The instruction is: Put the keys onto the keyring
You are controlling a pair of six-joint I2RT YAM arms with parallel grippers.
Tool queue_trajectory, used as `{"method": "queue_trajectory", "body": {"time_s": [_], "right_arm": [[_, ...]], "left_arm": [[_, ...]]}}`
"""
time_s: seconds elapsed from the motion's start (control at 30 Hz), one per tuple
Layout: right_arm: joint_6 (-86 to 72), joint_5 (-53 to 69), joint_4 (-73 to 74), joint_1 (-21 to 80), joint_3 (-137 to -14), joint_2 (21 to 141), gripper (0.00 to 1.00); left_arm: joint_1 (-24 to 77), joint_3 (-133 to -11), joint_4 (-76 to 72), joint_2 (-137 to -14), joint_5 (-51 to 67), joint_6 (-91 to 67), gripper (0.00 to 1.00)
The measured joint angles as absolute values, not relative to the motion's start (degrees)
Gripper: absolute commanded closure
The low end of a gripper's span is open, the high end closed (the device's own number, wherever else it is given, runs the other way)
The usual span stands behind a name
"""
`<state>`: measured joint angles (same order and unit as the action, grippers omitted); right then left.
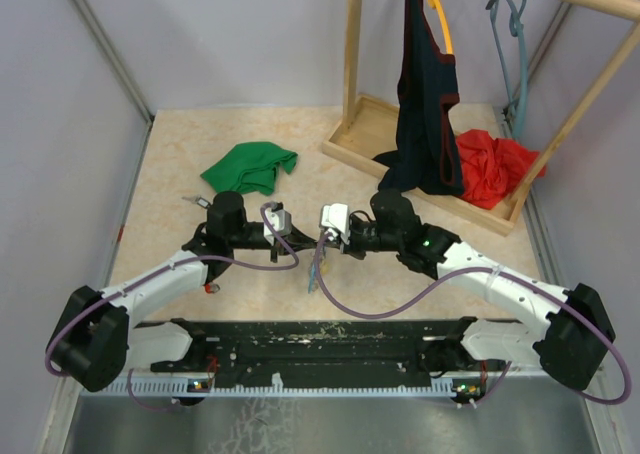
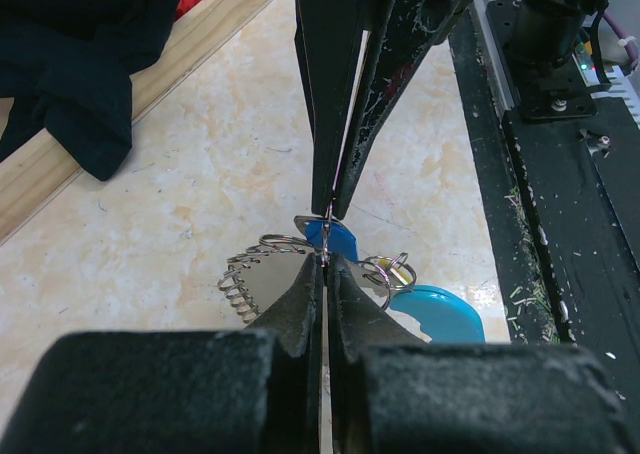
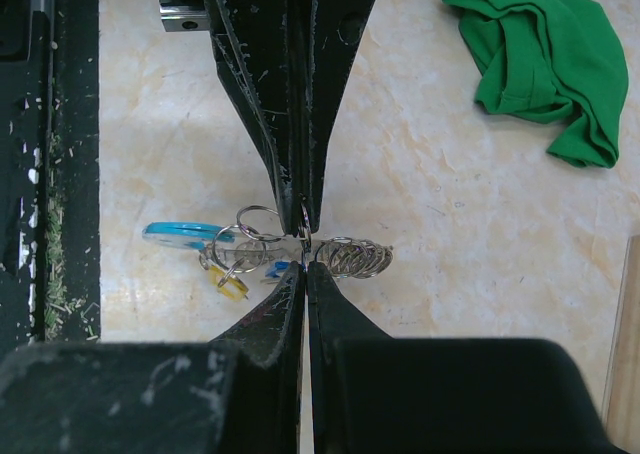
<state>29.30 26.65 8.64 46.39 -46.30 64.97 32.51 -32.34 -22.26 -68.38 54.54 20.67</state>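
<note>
Two clamps, yours: left gripper [image 2: 324,267], right gripper [image 3: 305,267] pinched tight on keyring [image 3: 358,258] (tips facing); keys [image 3: 231,280] bunched alongside.

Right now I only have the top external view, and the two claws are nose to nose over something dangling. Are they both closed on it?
Observer: Yes. In the left wrist view the left claw is shut on a ring of the keyring.
Operator: And the right one?
Observer: The right claw is shut too, apparently on a ring beside the blue key.
Operator: Any other keys there?
Observer: A yellow key sits next to the light blue tag.
</note>
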Motion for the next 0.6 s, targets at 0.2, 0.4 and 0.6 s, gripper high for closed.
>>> {"method": "queue_trajectory", "body": {"time_s": [0.2, 0.4, 0.6], "right_arm": [[28.95, 26.63, 8.67, 46.39, -46.3, 64.97, 1.0], [28.75, 25.87, 9.52, 46.39, -46.3, 64.71, 1.0], [28.73, 25.36, 9.58, 46.39, -46.3, 64.49, 1.0]], "left_arm": [[32.53, -32.34, -22.26, -68.38, 54.46, 20.67, 1.0], [32.75, -32.34, -22.26, -68.36, 53.58, 20.67, 1.0], [32.75, -32.34, -22.26, -68.36, 53.43, 20.67, 1.0]]}}
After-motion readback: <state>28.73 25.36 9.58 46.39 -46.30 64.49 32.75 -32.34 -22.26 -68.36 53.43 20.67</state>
